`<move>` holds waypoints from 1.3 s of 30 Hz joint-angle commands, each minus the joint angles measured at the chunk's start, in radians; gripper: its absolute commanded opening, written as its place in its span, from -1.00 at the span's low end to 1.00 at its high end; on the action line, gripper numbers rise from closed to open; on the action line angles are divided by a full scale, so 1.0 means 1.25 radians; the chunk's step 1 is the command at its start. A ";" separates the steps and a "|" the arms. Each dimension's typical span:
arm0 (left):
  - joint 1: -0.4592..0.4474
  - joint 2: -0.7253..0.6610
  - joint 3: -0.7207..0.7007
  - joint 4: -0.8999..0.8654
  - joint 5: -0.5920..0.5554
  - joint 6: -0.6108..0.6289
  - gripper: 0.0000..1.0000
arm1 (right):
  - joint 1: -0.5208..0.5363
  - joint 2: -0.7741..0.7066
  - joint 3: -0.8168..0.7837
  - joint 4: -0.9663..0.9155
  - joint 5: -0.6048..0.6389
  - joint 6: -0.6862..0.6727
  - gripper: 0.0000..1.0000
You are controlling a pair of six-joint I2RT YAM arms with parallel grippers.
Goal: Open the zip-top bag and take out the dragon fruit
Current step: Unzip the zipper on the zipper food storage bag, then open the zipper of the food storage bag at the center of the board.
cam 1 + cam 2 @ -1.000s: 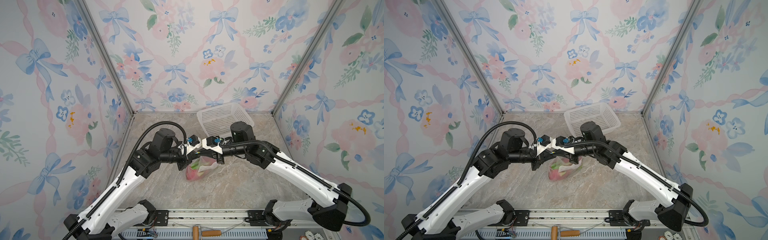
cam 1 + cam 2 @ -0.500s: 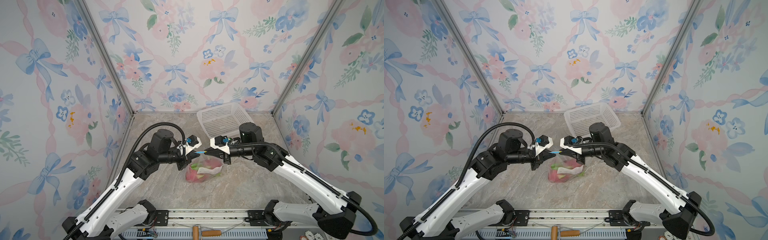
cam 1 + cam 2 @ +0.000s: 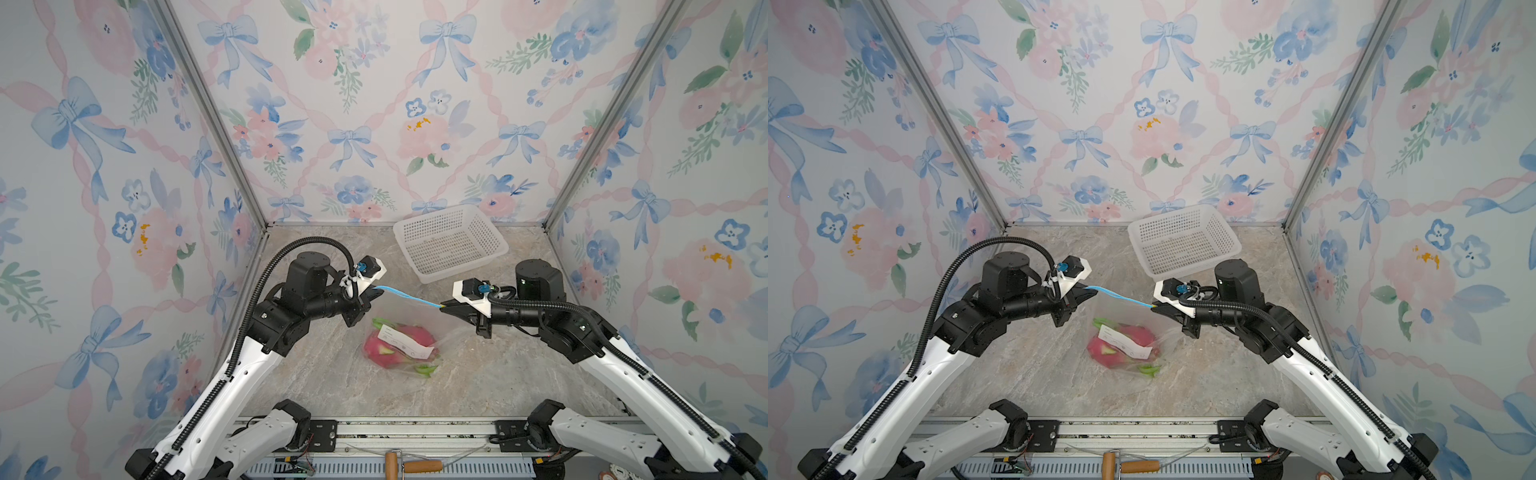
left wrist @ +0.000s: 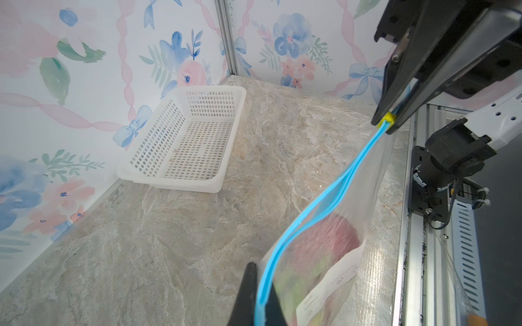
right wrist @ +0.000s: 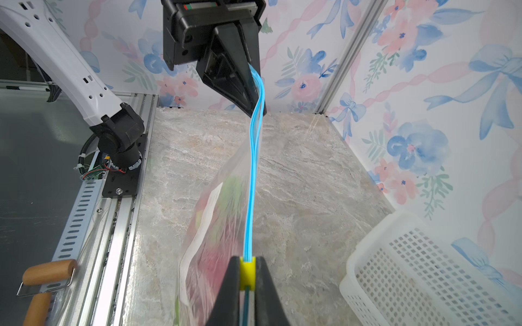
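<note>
Pinching the strip's [image 3: 409,297] 9-o'clock end, left pincer [image 3: 376,293] opposes right pincer [image 3: 444,306], clamped on the 3-o'clock tab [image 5: 247,272]. Overpulling may slip a grip, releasing the bag [image 3: 411,318].

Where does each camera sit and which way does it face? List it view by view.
Top views: high over the robot's base, looking down at the zip-top bag and white basket; both arms show.
Left wrist: on the left arm, facing the right gripper along the zip strip; own fingertips show.
Right wrist: mirrored, facing the left gripper.
Shared: bag, basket.
</note>
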 commanded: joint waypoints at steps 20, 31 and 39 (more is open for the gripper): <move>0.051 -0.037 -0.014 0.024 -0.102 0.048 -1.00 | -0.115 -0.151 -0.070 -0.128 0.026 -0.004 -0.82; 0.051 -0.057 -0.042 0.026 0.007 0.128 -1.00 | -0.116 -0.155 -0.070 -0.116 0.001 0.006 -0.82; 0.051 -0.050 -0.032 0.052 0.150 0.274 -1.00 | -0.048 -0.120 0.002 -0.088 -0.013 0.012 -0.81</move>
